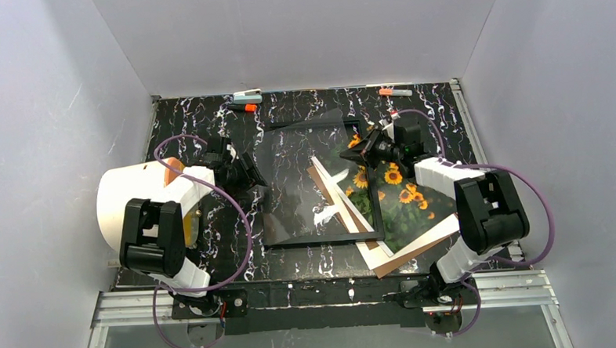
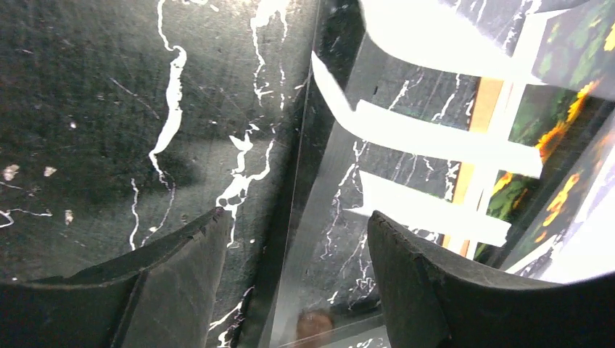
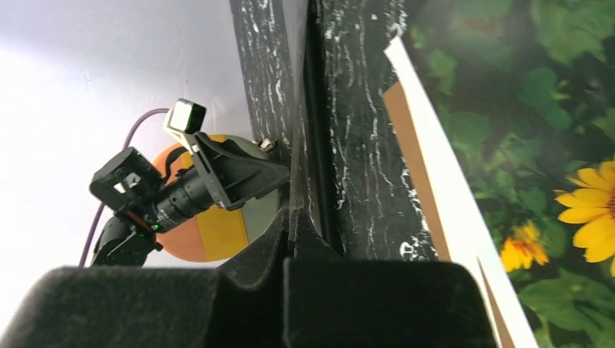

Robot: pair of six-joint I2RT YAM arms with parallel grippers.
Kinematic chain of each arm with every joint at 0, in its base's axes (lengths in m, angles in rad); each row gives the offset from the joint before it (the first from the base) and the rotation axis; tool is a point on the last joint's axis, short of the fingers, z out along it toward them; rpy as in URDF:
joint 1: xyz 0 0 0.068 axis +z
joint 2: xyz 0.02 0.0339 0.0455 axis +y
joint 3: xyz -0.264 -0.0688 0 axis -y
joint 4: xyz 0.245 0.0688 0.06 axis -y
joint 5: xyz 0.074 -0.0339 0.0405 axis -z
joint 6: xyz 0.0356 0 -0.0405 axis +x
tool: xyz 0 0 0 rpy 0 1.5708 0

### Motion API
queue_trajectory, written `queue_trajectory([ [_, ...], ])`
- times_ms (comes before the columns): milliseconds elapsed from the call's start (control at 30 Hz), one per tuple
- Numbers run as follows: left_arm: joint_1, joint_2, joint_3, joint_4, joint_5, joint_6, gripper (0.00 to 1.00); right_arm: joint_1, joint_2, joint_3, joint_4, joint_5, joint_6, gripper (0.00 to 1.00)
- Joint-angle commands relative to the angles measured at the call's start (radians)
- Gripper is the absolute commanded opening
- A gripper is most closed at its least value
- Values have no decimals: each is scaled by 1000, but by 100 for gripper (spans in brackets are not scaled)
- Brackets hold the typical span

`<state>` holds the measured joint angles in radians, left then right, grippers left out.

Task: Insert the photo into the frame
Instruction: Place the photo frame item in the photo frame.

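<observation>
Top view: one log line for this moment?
right gripper shut on pane | left gripper open around pane edge | photo not in frame

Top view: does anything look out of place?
Yes. The photo lies crooked across the frame's right edge, on a brown backing board, not squared inside it.

Overhead view above the table (image 1: 302, 107); both wrist views close on the frame (image 1: 323, 240).

A tilted clear pane (image 1: 304, 166) bars the frame (image 1: 323, 238) opening; table (image 1: 309, 260) in front lies open
</observation>
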<state>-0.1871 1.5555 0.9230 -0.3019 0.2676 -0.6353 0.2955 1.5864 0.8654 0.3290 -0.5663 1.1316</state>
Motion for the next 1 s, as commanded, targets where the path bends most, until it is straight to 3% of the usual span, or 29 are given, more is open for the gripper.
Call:
queue_trajectory([
  [0, 4, 1, 30, -43, -56, 32, 67, -14, 26, -42, 185, -44, 13, 1],
  [267, 4, 57, 47, -22, -39, 57, 66, -39, 49, -121, 272, -5, -70, 1],
  [400, 5, 104, 71, -12, -17, 59, 69, -70, 54, -194, 436, 4, -79, 1],
  [567, 5, 140, 109, -13, -6, 73, 70, -73, 75, -231, 503, 13, -76, 1],
  [967, 8, 199, 153, -18, 30, 113, 69, -74, 46, -285, 465, 70, -122, 1],
])
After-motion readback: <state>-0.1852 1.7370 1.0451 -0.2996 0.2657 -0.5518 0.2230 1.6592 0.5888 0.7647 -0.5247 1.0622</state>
